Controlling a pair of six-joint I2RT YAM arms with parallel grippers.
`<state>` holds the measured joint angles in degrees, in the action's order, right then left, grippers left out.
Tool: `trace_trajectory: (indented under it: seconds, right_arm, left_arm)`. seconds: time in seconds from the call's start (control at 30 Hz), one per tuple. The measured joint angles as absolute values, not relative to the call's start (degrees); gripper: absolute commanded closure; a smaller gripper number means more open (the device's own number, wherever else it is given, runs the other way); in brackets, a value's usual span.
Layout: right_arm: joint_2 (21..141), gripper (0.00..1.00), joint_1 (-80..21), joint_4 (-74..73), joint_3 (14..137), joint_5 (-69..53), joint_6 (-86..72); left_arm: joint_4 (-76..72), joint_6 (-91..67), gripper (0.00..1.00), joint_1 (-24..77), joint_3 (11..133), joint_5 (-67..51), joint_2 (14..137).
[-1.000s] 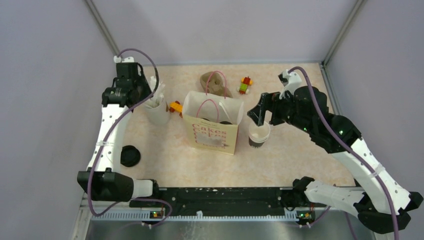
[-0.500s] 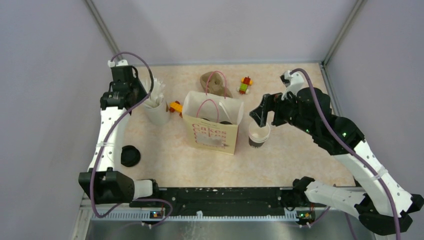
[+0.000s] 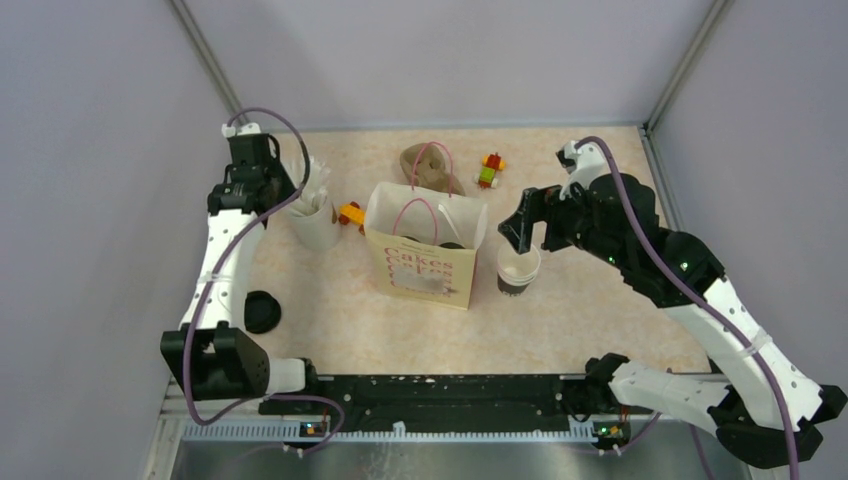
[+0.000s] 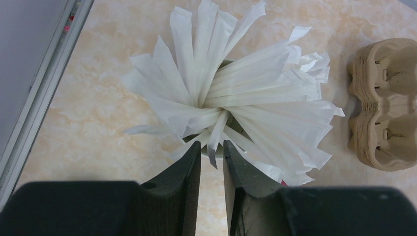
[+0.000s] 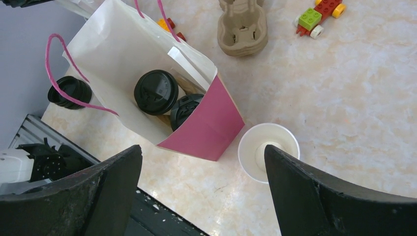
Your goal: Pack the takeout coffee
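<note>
Two lidded cups [image 5: 156,92] stand inside the paper bag [image 5: 110,54], and an unlidded cup [image 5: 268,151] sits just right of the bag under the right gripper [image 5: 202,150], whose jaws are spread wide. Left of the bag, the left gripper [image 4: 212,164] sits over the beige cup [image 3: 315,230], jaws close around a white stick [image 4: 216,135]; whether they pinch it I cannot tell

Items on the beige marbled worktop [image 3: 590,310]
White paper carrier bag [image 3: 420,262] with pink cord handles, a pink side panel and "Cakes" lettering on its front, standing upright mid-worktop, mouth open. Beige cup [image 3: 315,228] crammed with fanned white paper-wrapped sticks [image 4: 246,93], left of the bag and apart from it. Brown moulded-pulp cup tray [image 4: 386,103], behind the bag. Red, yellow and green toy brick model [image 3: 490,169], just right of the tray. Smaller orange-and-red brick piece [image 3: 350,213], between cup and bag.
</note>
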<state>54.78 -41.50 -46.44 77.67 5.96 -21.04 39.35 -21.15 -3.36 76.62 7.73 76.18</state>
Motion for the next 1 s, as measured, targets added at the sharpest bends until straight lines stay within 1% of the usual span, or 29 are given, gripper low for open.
trace_trajectory:
  seconds: [0.07, 0.23, 0.27, 0.43, 0.63, 0.77, 1.0]
  right_arm:
    - [54.83, 0.08, -41.50, -46.59, 77.67, 5.98, -21.04]
    - [54.89, 0.08, -41.50, -46.76, 77.69, 5.98, -21.04]
    - [54.92, 0.08, -41.50, -46.76, 77.69, 5.98, -21.04]
    - [55.16, 0.08, -41.50, -46.72, 77.76, 5.98, -21.04]
    - [56.38, 0.08, -41.50, -46.81, 77.95, 5.93, -21.04]
    - [57.80, 0.08, -41.50, -46.68, 79.35, 5.87, -21.04]
    - [59.75, 0.08, -41.50, -46.87, 82.21, 5.34, -20.71]
  left_arm:
    - [38.79, -21.15, 0.77, -3.36, 76.29, 7.29, 76.53]
    - [38.00, -21.10, 0.97, -3.36, 76.12, 6.94, 76.69]
    - [37.87, -21.08, 1.00, -3.36, 76.12, 6.85, 76.69]
    - [39.66, -19.92, 1.00, -3.42, 79.09, 5.78, 77.21]
    - [44.66, -17.78, 1.00, -3.42, 92.49, 3.33, 77.87]
    - [46.72, -17.61, 1.00, -3.44, 100.44, -0.80, 77.06]
    - [50.59, -18.52, 1.00, -3.46, 108.18, -10.39, 72.23]
